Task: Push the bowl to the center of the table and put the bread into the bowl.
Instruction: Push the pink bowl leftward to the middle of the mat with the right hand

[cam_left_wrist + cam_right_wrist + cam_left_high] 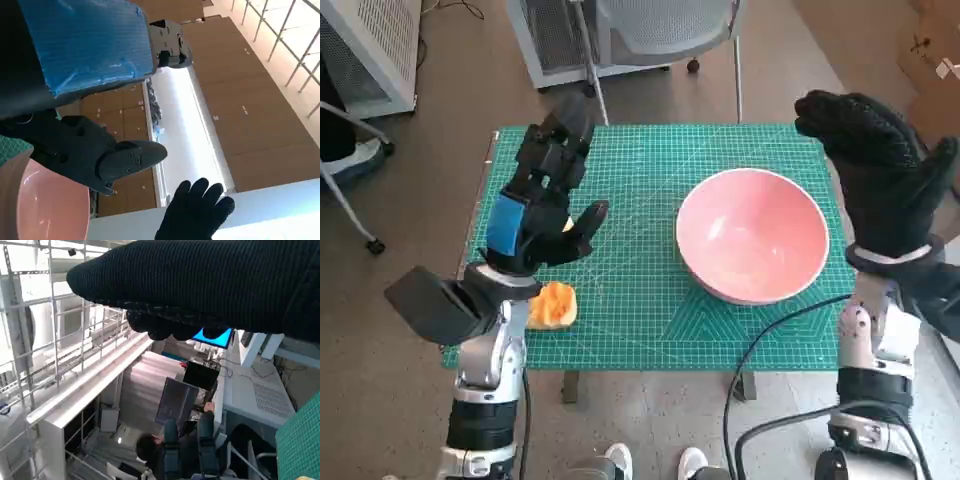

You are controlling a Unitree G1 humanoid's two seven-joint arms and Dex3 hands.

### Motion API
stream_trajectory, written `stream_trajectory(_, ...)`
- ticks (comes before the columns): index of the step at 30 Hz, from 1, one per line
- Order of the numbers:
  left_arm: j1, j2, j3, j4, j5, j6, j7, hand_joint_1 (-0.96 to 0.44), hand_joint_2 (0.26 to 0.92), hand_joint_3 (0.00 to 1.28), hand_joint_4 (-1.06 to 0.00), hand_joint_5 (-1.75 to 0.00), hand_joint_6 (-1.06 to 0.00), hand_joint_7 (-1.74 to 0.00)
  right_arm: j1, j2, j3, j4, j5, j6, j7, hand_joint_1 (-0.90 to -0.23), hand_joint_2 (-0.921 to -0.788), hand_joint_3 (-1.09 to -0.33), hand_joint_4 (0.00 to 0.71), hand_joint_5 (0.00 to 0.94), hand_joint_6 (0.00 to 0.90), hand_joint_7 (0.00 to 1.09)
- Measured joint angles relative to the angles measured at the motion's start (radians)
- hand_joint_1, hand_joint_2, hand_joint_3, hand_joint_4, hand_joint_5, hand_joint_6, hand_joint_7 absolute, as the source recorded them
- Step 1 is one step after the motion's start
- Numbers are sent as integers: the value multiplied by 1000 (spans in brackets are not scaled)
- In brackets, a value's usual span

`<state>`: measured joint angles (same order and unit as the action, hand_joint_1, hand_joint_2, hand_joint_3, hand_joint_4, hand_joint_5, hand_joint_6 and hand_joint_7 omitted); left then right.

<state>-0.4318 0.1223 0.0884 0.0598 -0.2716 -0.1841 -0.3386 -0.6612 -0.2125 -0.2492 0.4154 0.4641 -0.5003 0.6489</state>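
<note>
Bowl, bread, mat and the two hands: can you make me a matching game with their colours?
Things:
1. bowl
2. bread
3. mat on the table
4. left hand, its back

Colours:
A. blue tape
B. green
C. pink
D. orange

Pairs: 1-C, 2-D, 3-B, 4-A.

Bonus: the right hand wears a black glove, and both hands hold nothing.

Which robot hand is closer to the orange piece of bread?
Left. The left hand with blue tape is raised high, but on the same side as the orange bread near the table's front-left edge; the gloved right hand is raised far across, beyond the pink bowl.
</note>
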Motion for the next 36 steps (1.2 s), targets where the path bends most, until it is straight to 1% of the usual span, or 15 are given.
stream_trajectory(8, -15, -1, -1, 13, 0, -3, -7, -316, 677, 686, -25, -17, 1, -428, 4, -7, 0, -12, -2, 0, -10, -641, -921, -766, 293, 0, 402, 0)
stream_trajectory(16, -23, -7, -2, 41, 0, -15, -14, -324, 673, 687, -25, -18, 1, -430, 8, -13, 0, -22, -11, 0, -19, -640, -921, -766, 291, 0, 401, 0)
stream_trajectory(19, -24, -8, -3, 47, 0, -19, -18, -325, 672, 688, -24, -18, 1, -430, 8, -17, 0, -23, -18, 0, -20, -640, -921, -766, 291, 0, 401, 0)
stream_trajectory(22, -26, -9, -3, 52, 0, -22, -22, -326, 672, 688, -22, -17, 1, -430, 8, -19, -1, -23, -19, 0, -20, -636, -921, -767, 290, 0, 402, 1)
stream_trajectory(36, -34, -9, -2, 77, -1, -38, -37, -323, 672, 688, -20, -17, 1, -424, 8, -19, 0, -26, -27, 1, -26, -636, -921, -772, 287, 0, 402, 1)
